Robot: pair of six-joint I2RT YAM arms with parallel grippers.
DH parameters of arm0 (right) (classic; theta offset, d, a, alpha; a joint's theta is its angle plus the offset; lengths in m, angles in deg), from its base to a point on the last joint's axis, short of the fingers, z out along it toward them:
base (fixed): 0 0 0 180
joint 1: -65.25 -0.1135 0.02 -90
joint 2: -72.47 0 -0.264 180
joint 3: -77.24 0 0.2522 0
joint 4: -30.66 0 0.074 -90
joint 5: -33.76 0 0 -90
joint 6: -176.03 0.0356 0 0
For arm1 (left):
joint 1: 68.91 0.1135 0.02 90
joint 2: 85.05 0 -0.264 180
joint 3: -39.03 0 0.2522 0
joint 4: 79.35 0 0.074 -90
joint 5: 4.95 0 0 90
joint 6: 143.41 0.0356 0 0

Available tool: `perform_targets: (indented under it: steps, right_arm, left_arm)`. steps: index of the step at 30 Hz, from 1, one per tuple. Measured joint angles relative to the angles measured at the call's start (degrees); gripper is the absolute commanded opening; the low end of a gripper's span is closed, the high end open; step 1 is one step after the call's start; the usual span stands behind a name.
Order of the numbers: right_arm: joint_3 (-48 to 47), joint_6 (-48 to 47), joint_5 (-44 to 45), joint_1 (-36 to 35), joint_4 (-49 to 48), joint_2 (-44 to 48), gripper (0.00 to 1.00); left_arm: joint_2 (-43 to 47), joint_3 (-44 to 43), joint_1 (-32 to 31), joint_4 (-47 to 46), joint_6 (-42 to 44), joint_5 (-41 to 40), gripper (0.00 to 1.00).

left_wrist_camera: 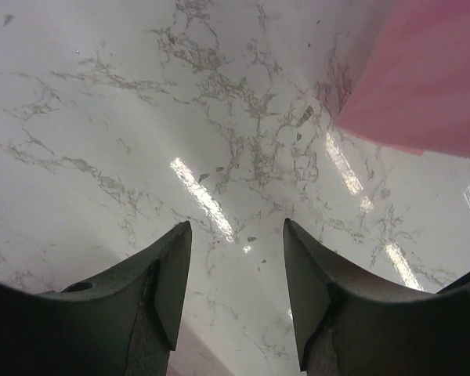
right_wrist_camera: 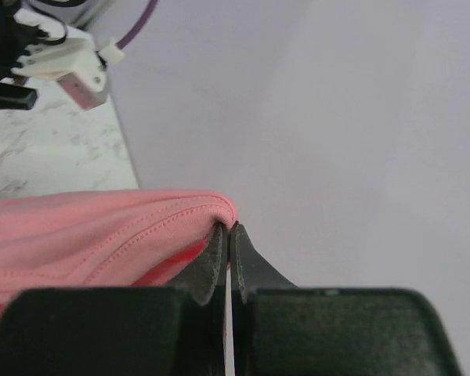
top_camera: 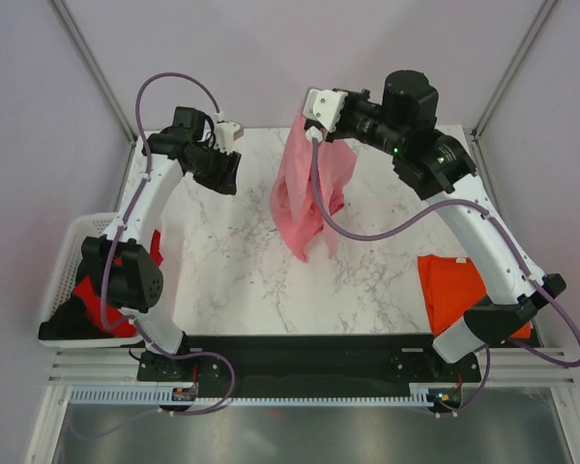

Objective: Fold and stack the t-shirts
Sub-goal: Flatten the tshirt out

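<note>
— Well, look at your right gripper [right_wrist_camera: 227,229]: its jaws are pressed together on a stitched edge of the pink shirt [right_wrist_camera: 86,235].
— And from above?
— You have it raised over the far middle of the table [top_camera: 232,280]. The shirt hangs from the grip in a long, bunched fall. Whether its lower end touches the marble, you cannot tell from that view.
— What about your left gripper [left_wrist_camera: 236,235]?
— It is partly open and holds nothing. You see bare marble between its fingers. In the wrist view the pink shirt sits off to the upper right, apart from them.
— And the other shirts?
— Your orange shirt [top_camera: 449,290] lies at the table's near right, partly under the right arm. Your red shirt [top_camera: 92,295] sits in the basket [top_camera: 66,249] at the table's left edge, with the left arm over it.
</note>
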State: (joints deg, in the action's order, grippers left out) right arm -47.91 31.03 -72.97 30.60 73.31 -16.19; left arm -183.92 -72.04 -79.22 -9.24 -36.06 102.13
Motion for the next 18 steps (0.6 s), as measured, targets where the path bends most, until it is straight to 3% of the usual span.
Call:
perform_targets:
  steps: [4, 9, 14, 18]
  right_arm:
    - [-3.04, -1.11, 4.52, 0.61, -2.71, -1.42, 0.00]
    - [7.41, -2.19, 10.34, 4.74, -5.33, -2.45, 0.00]
    - [17.97, -1.16, 15.41, 10.51, -4.04, -8.20, 0.00]
    - [21.07, 0.61, 18.01, 14.71, -2.89, -12.44, 0.00]
  left_arm:
    - [-0.02, -2.54, 0.00, -0.31, 0.00, 1.51, 0.54]
    - [-0.02, -2.49, -0.22, -0.81, 0.02, 6.51, 0.50]
    - [0.02, 2.91, -2.08, -1.77, 0.02, 10.82, 0.46]
    - [0.02, 9.44, -6.47, -1.70, 0.04, 13.29, 0.46]
